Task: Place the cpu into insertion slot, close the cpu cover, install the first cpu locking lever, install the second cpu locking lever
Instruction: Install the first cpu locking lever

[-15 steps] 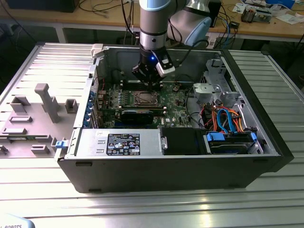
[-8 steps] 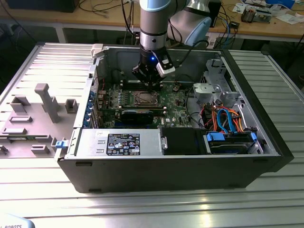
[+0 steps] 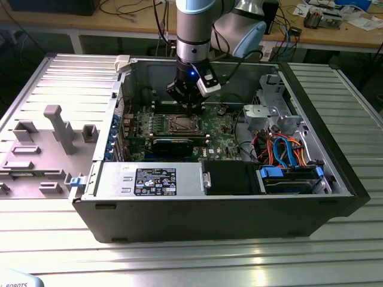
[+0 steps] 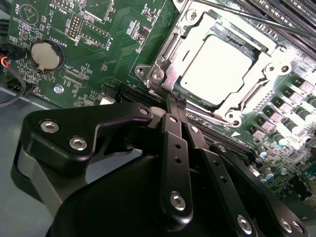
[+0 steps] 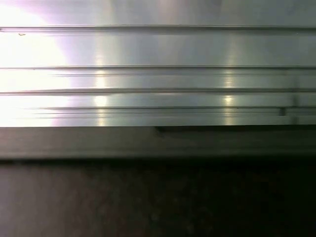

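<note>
The cpu [image 4: 216,69], a pale silver square, lies in the insertion slot [image 3: 181,124] on the green board. The cpu cover [image 4: 261,61], a silvery frame, lies flat around it with the chip showing through its opening. A thin metal lever rod [image 4: 247,17] runs along the far side of the socket, and another rod [image 4: 210,116] runs along the near side. My gripper [image 4: 175,101] is shut, its two black fingers pressed together, with the tips at the socket's near corner. In the exterior view the gripper [image 3: 191,109] hangs just behind the socket inside the open computer case.
Memory slots [image 4: 296,19] flank the socket, and a coin battery [image 4: 45,55] sits on the board. A silver-grey power supply [image 3: 155,179], blue and orange cables [image 3: 286,149] and a drive cage [image 3: 269,113] crowd the case. A grey fixture tray [image 3: 42,149] lies at the exterior view's left on the ribbed metal table [image 5: 158,79].
</note>
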You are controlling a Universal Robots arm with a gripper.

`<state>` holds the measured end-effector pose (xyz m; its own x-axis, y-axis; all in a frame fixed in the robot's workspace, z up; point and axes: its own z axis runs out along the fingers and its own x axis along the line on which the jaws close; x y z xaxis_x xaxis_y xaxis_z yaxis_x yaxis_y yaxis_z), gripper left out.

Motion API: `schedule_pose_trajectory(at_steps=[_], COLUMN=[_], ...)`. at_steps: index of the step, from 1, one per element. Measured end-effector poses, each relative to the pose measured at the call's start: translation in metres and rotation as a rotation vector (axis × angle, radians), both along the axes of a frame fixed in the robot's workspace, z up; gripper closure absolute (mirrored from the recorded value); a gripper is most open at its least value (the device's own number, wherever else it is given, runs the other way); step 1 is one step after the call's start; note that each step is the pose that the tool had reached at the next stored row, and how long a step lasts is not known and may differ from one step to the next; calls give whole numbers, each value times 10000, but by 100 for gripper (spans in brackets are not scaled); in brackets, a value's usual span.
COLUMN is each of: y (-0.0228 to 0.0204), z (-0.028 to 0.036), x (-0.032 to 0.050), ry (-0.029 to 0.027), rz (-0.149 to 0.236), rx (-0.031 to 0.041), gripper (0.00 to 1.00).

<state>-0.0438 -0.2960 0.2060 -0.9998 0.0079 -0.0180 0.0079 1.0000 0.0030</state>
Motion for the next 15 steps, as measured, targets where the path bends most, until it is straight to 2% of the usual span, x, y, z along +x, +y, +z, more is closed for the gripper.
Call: schedule_pose_trajectory(at_steps=[3,9,12,15], y=[1,1,0,0], z=[-5,-10,-21,-38], x=[16,18,19,18], ry=[-2,-2,-2,1], rz=[0,1,2,1], rx=[-58,-86,-136,-146], gripper=[89,89,89,89])
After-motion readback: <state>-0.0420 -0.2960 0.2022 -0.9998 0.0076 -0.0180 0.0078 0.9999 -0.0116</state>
